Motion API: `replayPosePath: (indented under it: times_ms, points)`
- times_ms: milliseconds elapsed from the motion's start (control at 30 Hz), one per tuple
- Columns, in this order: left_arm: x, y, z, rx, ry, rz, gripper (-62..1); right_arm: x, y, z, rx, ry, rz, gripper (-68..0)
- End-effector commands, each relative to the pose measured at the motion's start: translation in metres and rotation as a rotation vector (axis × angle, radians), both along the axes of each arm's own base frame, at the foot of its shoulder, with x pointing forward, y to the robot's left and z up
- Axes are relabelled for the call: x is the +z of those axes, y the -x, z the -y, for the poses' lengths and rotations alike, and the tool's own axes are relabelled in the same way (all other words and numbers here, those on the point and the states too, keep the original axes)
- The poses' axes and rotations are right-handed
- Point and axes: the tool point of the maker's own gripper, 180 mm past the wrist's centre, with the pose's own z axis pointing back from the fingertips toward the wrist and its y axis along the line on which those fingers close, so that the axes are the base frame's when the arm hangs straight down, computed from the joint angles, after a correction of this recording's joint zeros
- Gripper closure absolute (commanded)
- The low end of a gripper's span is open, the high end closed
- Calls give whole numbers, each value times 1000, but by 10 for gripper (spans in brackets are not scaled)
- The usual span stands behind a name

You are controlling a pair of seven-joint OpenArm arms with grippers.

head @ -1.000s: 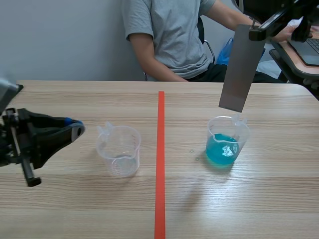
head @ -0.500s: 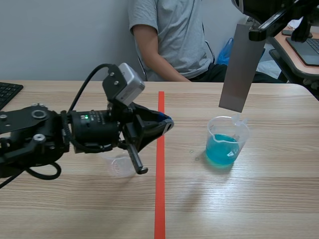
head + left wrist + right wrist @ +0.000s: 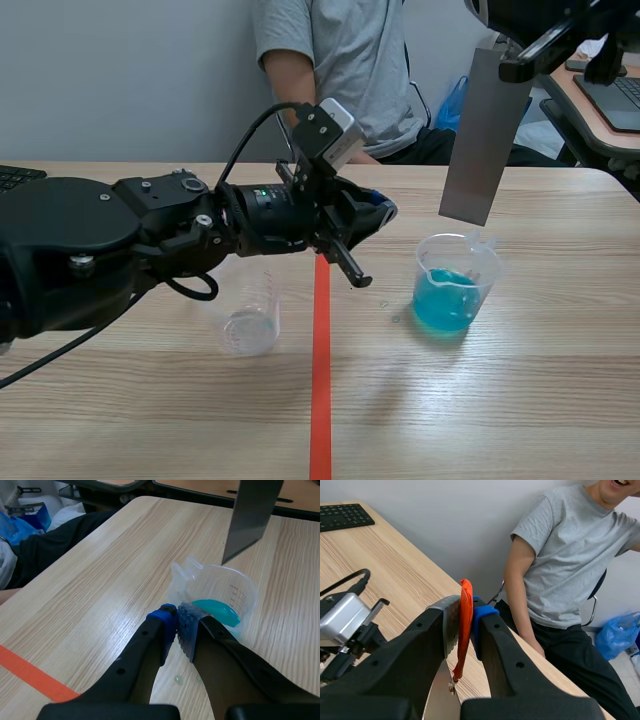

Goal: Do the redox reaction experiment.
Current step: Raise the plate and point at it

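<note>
The left gripper (image 3: 374, 213), jaws pressed together on nothing, is now reaching past the tape (image 3: 320, 400) toward the blue beaker (image 3: 452, 288), having swung in from the table's (image 3: 560, 400) left edge within the last second. The right gripper (image 3: 512, 66) is still pinching the plate (image 3: 486, 140) upright above that beaker, toward the right edge, not yet dipping it. The left arm is probably coming to steady the beaker for the dip.
</note>
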Motion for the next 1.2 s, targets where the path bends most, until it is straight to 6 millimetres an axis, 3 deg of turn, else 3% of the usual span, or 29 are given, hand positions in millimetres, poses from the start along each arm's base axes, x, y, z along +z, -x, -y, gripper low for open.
replayPosePath:
  times_ms: [0, 500, 1167]
  points:
    - [20, -3, 10, -20, 52, 21, -46, 17, -1, 3, -3, 1, 52, -13]
    - [30, 10, 37, -109, 103, -2, -46, 17, -1, 3, -3, 1, 52, -13]
    - [31, 8, 35, -99, 107, 4, -47, 17, -1, 3, -3, 0, 52, -13]
